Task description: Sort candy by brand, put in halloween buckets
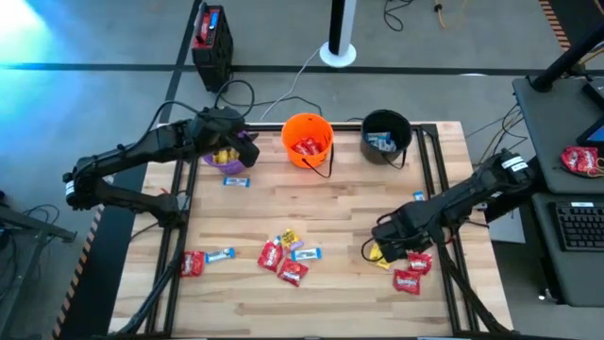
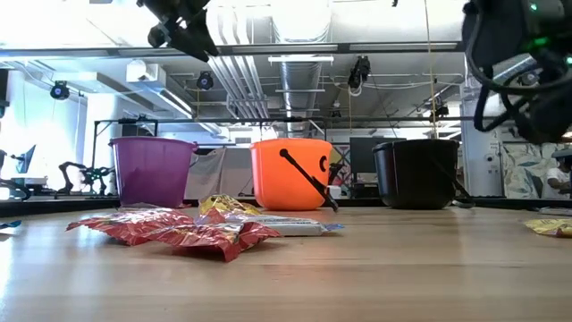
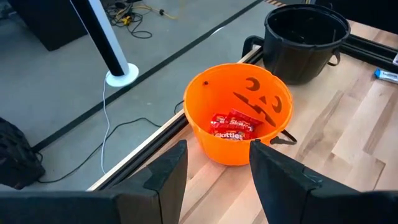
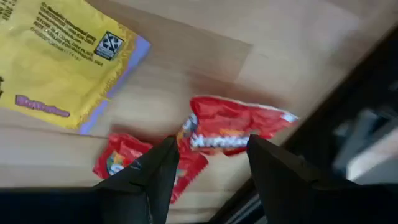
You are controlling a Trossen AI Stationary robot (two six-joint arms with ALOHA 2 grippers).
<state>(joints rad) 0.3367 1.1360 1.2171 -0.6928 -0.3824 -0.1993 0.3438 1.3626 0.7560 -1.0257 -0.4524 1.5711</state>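
High view: the left pincer [image 1: 229, 144] hangs spread and empty over the purple bucket [image 1: 226, 161], seemingly at its drop spot. The right pincer [image 1: 394, 244], spread, hovers low over red packets [image 1: 413, 269] near the tabletop's [image 1: 349, 203] right edge, apparently lining up a pick.

A pale wooden bench [image 1: 321, 203] with a black frame stands on grey floor. Beyond its far edge are a white pole base [image 1: 338, 53], trailing cables and a black case [image 1: 211, 42]. Off its right edge, a desk carries a keyboard [image 1: 578, 227].
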